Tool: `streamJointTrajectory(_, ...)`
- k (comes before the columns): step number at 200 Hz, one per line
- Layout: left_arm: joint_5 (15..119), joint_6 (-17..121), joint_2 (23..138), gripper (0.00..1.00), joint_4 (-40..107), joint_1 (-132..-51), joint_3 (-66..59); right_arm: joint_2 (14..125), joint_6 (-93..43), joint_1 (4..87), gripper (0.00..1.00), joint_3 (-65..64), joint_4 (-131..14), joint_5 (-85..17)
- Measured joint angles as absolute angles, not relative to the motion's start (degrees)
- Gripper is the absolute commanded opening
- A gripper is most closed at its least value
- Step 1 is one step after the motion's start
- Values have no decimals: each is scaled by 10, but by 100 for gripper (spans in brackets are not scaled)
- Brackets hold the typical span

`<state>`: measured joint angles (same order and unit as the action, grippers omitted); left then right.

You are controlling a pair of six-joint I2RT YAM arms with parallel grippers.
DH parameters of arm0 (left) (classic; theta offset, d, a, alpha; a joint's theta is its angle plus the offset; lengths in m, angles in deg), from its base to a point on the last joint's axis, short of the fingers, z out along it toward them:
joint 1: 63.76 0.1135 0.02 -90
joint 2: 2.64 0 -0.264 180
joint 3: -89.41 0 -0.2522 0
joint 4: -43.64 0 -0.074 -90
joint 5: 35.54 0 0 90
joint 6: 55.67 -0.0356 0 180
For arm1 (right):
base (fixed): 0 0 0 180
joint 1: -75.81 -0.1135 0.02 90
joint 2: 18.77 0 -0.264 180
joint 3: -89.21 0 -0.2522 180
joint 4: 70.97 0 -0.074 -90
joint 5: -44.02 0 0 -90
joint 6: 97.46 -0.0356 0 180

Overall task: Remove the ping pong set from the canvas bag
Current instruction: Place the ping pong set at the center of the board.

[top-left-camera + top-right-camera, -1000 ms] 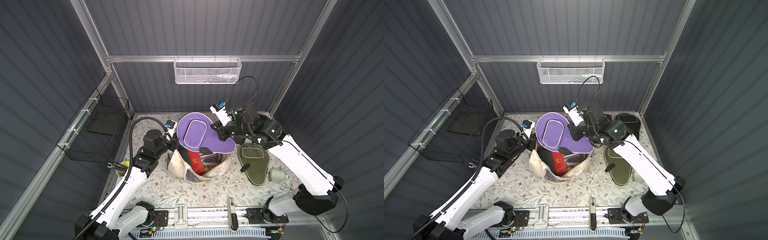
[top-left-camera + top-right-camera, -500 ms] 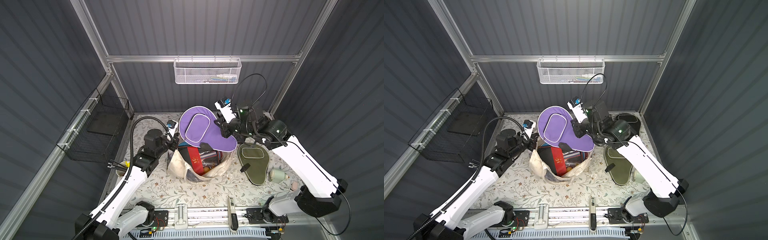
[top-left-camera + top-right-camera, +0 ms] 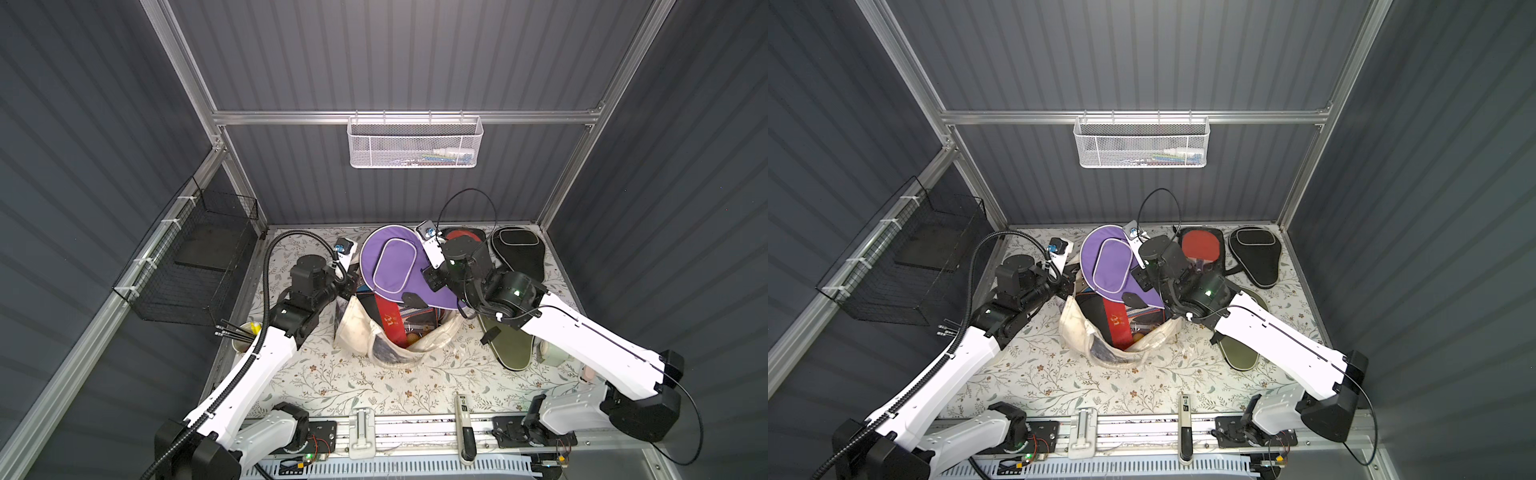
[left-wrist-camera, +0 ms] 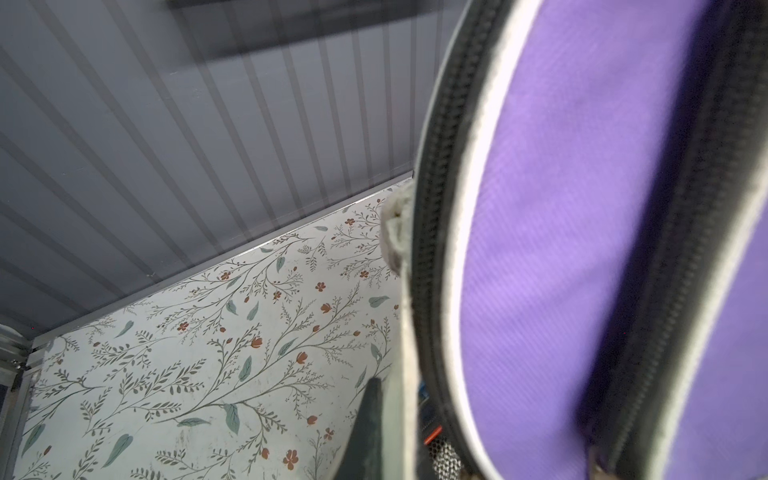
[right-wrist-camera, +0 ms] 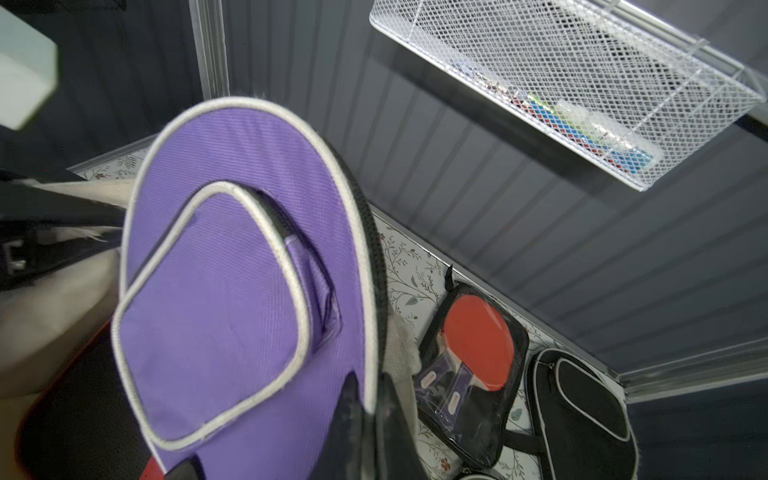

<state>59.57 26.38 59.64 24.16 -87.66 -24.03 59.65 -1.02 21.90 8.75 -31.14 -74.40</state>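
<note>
My right gripper (image 5: 369, 378) is shut on the edge of the purple paddle case (image 5: 232, 291). In both top views the purple case (image 3: 390, 266) (image 3: 1108, 266) is held tilted above the open mouth of the canvas bag (image 3: 357, 328) (image 3: 1075, 328). My left gripper (image 4: 390, 386) (image 3: 349, 286) is shut on the bag's cream rim at its left side. A maroon case (image 3: 388, 320) and orange balls (image 3: 411, 336) lie inside the bag. On the table lie a pack with red paddles (image 3: 463, 237) (image 5: 473, 353), a black case (image 3: 519, 249) and an olive case (image 3: 511, 345).
A white wire basket (image 3: 413, 143) hangs on the back wall and a black wire basket (image 3: 195, 266) on the left wall. A cup with pens (image 3: 245, 332) stands at the table's left edge. A pale cup (image 3: 550, 353) sits at the right, beside the olive case.
The right arm rose a little with the purple case, then eased back; the case now stands steeper, head toward the back wall. The left arm has not moved.
</note>
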Motion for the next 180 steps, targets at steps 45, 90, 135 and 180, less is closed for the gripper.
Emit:
streamJointTrajectory(45, 598, 264, 608, 0, 243, -877, -233, 579, -12, 219, 0, 101, -301, -709)
streamJointTrajectory(90, 605, 264, 611, 0, 243, -877, -232, 554, -25, 241, 0, 186, -252, -674)
streamJointTrajectory(135, 611, 264, 614, 0, 241, -877, -231, 488, -108, 419, 0, 218, -210, -567)
streamJointTrajectory(180, 615, 264, 613, 0, 220, -877, -220, 463, -214, 631, 0, 186, -196, -420)
